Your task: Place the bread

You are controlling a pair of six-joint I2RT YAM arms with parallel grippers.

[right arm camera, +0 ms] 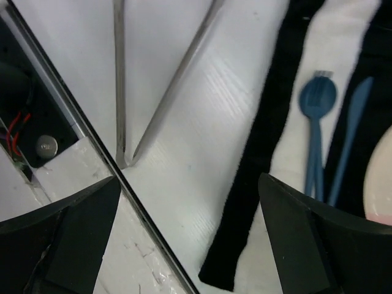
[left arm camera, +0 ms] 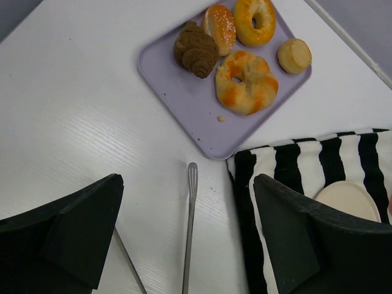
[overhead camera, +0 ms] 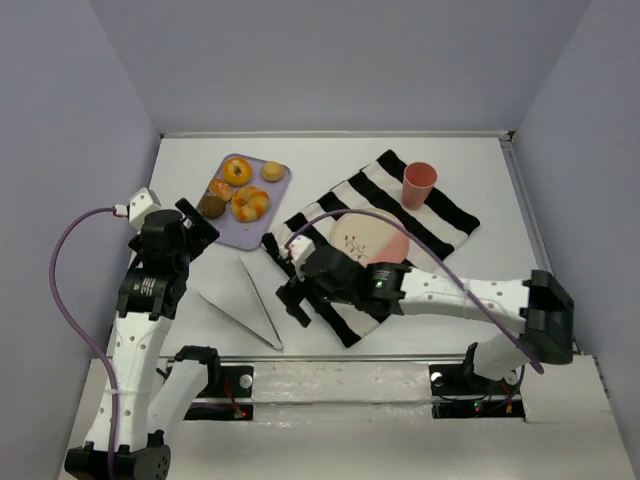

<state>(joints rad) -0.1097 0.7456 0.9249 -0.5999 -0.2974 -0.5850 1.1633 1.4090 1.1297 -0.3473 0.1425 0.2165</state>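
Note:
A lavender tray at the back left holds several breads: a glazed donut, a small round bun, a twisted ring bread, a sugared bun and a dark chocolate croissant. The left wrist view shows the tray, the ring bread and the croissant. My left gripper is open and empty, just near-left of the tray, above the tongs' tip. My right gripper is open and empty over the cloth's left edge.
Metal tongs lie open on the table between the arms, their hinge by the near edge. A black-and-white striped cloth carries a plate, a pink cup, a blue fork and knife.

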